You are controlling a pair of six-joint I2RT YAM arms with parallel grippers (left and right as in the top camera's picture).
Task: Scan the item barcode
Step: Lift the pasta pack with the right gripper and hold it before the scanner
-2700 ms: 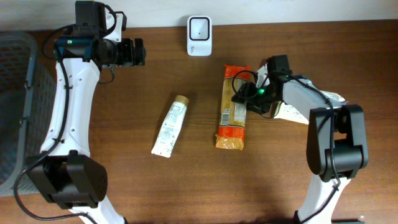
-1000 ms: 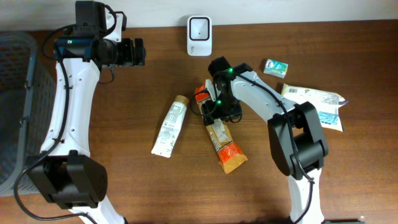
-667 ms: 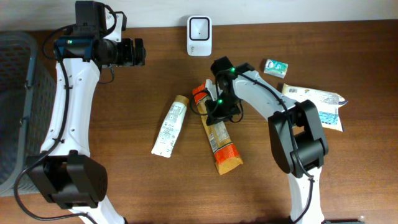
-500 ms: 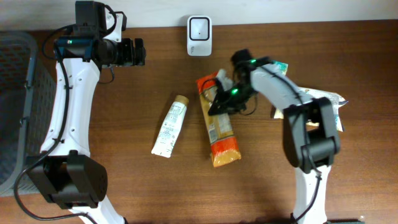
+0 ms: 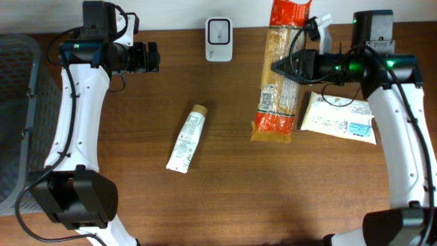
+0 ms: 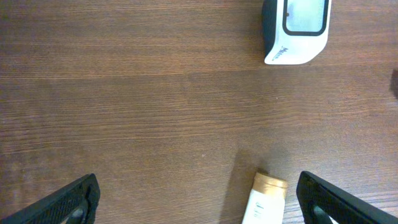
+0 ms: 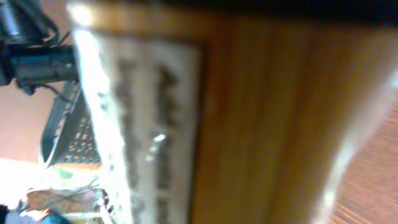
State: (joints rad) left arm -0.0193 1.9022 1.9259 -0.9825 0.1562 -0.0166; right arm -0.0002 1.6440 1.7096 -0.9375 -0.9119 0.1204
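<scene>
Finds the right pincer (image 5: 283, 68) closed narrow on the long orange packet (image 5: 276, 75), gripping it at about mid-length, from its edge on the arm's side. Places the packet straight across the fingertips: one orange end beyond the pincer toward the far table edge, cut by the frame; the other orange end on the near side, toward the robot. Cannot tell whether that near end touches the wooden table (image 5: 225, 198) or hangs clear of it.

Shows, in the right wrist view, little more than the packet (image 7: 186, 124) hard against the lens, blurred, a pale printed label running along it. Cannot read any barcode there.

Places the white barcode scanner (image 5: 218, 31) ahead of the right pincer's tips, past the packet and slightly toward the far edge, apart from the packet. Places a white printed pouch (image 5: 338, 117) behind the tips, flat under the right arm, just beside the packet's near end.

Finds the left pincer (image 5: 153, 57) spread wide and holding nothing. Shows, in the left wrist view, both black fingers (image 6: 71, 199) at the lower corners, the scanner (image 6: 295, 28) ahead toward the right finger, and the gold cap of a white tube (image 6: 267, 196) between the fingers, touching neither.

Notes a grey basket (image 5: 13, 102) behind the left arm.
</scene>
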